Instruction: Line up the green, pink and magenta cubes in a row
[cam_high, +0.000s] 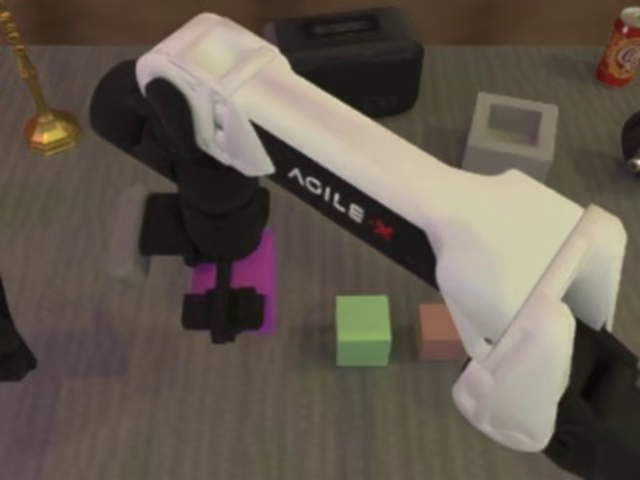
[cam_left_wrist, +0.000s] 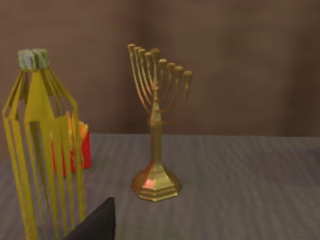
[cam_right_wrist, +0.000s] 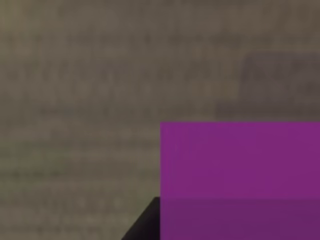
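In the top view you see the right arm reaching across the table (cam_high: 90, 420) to the left side. Its gripper (cam_high: 222, 310) stands directly over the magenta cube (cam_high: 258, 275) and hides most of it. The black fingers sit at the cube's sides, but you cannot tell from here whether they press on it. The green cube (cam_high: 362, 329) lies to the right of the magenta one, apart from it, and the pink cube (cam_high: 438, 332) is just beside the green one, partly under the arm. The left gripper (cam_high: 12, 345) is only a dark shape at the left edge.

The left wrist view shows none of the cubes, only a gold candelabra (cam_left_wrist: 156, 130), a yellow cage (cam_left_wrist: 40, 145) and a red box (cam_left_wrist: 80, 150) behind it.

The right wrist view shows the magenta cube (cam_right_wrist: 240, 175) very close, held up off the table, with one dark finger (cam_right_wrist: 145, 225) touching its edge.
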